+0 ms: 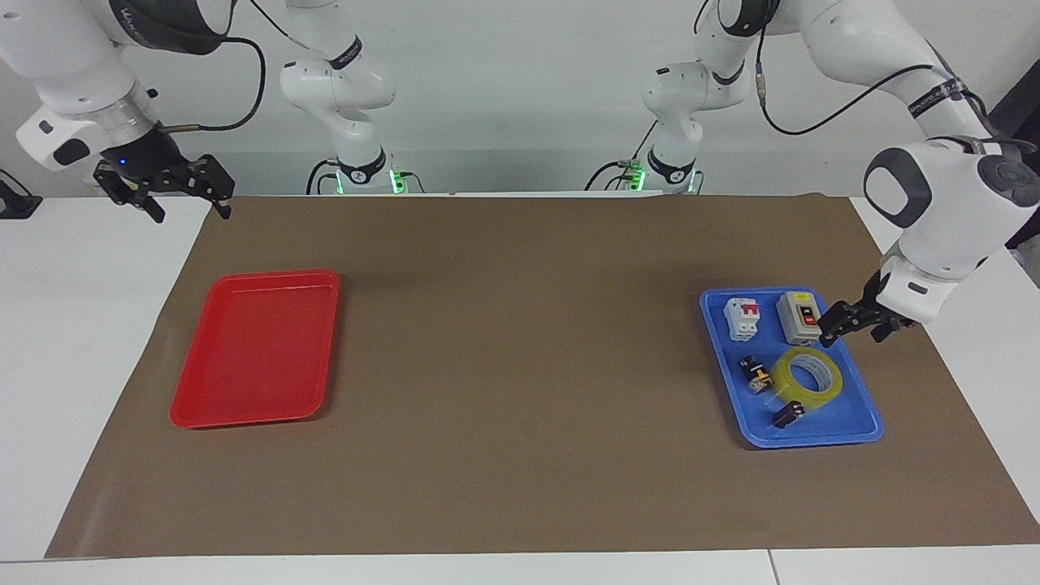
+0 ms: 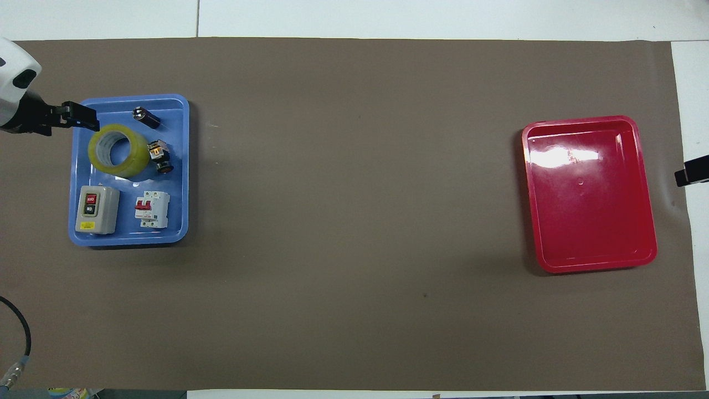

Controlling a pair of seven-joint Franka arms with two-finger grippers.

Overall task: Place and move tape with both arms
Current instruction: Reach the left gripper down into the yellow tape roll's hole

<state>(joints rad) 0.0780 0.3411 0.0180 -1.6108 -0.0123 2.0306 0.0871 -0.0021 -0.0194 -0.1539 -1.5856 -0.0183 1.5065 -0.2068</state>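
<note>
Reaching step: left jaws (image 1: 853,323) hung apart over the blue tray's (image 1: 863,422) edge, the tape (image 1: 806,375) just beside them; next, descend over it (right jaws (image 1: 175,195) waited apart)

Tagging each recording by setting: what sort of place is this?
Probably a robotics lab bench: two white robot arms at a table under a brown mat, with a blue tray of electrical parts and tape.

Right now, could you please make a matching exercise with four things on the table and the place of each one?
Things:
1. tape
2. left gripper
3. right gripper
4. red tray

Places:
A. waiting over the mat's edge
B. toward the right arm's end, empty
C. lying in the blue tray
D. over the blue tray's edge, open

Pairs: 1-C, 2-D, 3-A, 4-B
</note>
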